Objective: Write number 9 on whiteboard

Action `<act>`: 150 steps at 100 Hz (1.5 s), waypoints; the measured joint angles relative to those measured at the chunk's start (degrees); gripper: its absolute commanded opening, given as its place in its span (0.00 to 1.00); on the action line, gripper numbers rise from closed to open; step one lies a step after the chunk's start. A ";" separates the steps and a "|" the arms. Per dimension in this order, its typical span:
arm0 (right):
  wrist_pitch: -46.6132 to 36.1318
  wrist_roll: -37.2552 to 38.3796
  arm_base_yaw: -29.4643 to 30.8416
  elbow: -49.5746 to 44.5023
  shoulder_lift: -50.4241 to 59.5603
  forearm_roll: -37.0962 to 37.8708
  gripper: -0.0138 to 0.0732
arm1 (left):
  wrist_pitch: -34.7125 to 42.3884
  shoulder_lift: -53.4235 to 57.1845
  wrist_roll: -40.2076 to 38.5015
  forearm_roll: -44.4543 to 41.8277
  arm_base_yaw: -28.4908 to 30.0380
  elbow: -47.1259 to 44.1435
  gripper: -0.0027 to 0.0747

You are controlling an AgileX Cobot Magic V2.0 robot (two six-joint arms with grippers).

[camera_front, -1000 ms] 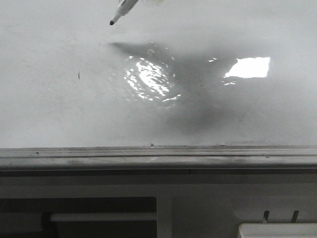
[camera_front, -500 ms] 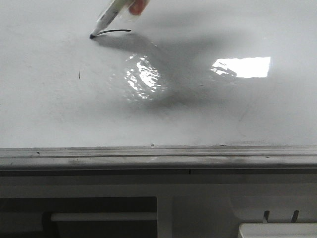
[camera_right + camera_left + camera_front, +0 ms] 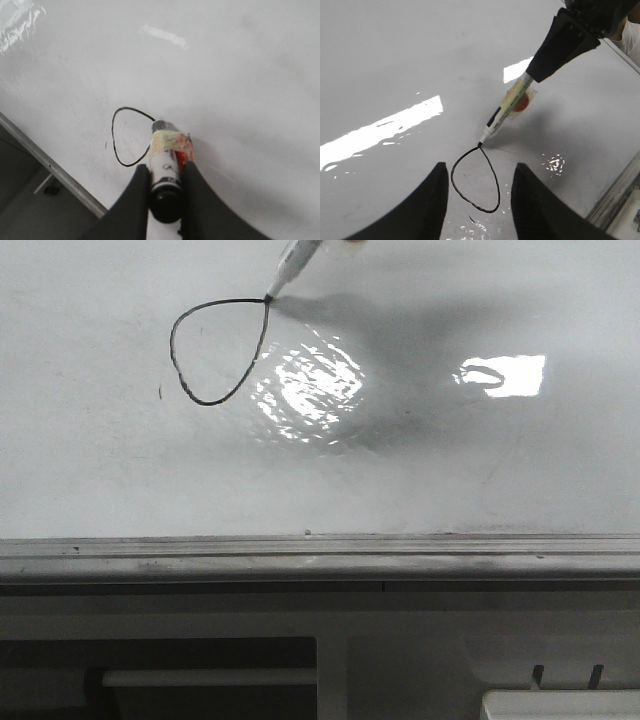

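- Right end effector (image 3: 162,187): closed on marker (image 3: 165,167), fingers clamped on either side of the barrel.
- Marker barrel is white with yellowish tape and a red patch on it, black cap end sitting between the fingers in the right wrist view.
- Marker tip is down on the whiteboard (image 3: 480,480), at the upper right end of the drawn loop; barrel tilts up and to the right from there in the front view.
- 9 (image 3: 175,350): only a loop is on the board so far, a thin black teardrop outline, pointed end at the marker tip, rounded end toward the near edge. No tail drawn yet.
- Loop sits in the upper left part of the board in the front view, just left of the rippled glare patch (image 3: 310,385).
- Small black tick (image 3: 160,392) sits just left of the loop, apart from it.
- Second bright rectangular glare (image 3: 505,375) is well to the right of the loop.
- Left end effector (image 3: 475,205): open, holding nothing, its two dark fingers spread wide; in its wrist view the loop shows between them.
- Left end effector does not show in the front view.
- Grey metal rail (image 3: 320,555) runs along the near edge of the board.
- Marker shadow falls on the board to the right of the tip.
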State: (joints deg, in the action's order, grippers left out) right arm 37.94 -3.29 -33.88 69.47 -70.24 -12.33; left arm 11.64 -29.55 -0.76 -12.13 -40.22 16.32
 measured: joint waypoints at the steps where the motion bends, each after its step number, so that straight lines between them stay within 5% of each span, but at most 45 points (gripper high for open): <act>1: 0.00 0.00 0.00 0.01 -0.11 0.06 0.08 | 0.00 0.00 0.00 0.00 0.00 0.00 0.40; 68: 1.12 1.81 -6.83 -10.03 0.43 -4.60 0.08 | -1.24 -0.96 0.00 -0.55 -0.22 -0.38 0.40; 101: 0.03 2.60 -14.40 -9.92 1.08 -5.66 0.08 | 1.19 -15.03 0.00 -7.84 -8.40 -0.76 0.40; 139: 0.10 2.69 -15.87 -9.92 1.08 -7.65 0.08 | 9.10 -25.86 0.00 -8.05 -8.89 -0.76 0.40; 150: 0.32 2.69 -15.87 -9.92 1.08 -7.68 0.08 | 9.10 -26.27 0.00 -7.44 -8.89 -0.76 0.30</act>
State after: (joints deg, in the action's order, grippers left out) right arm 38.26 -0.60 -49.74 59.56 -69.16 -20.00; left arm 20.74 -55.82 -0.76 -19.57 -49.11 15.56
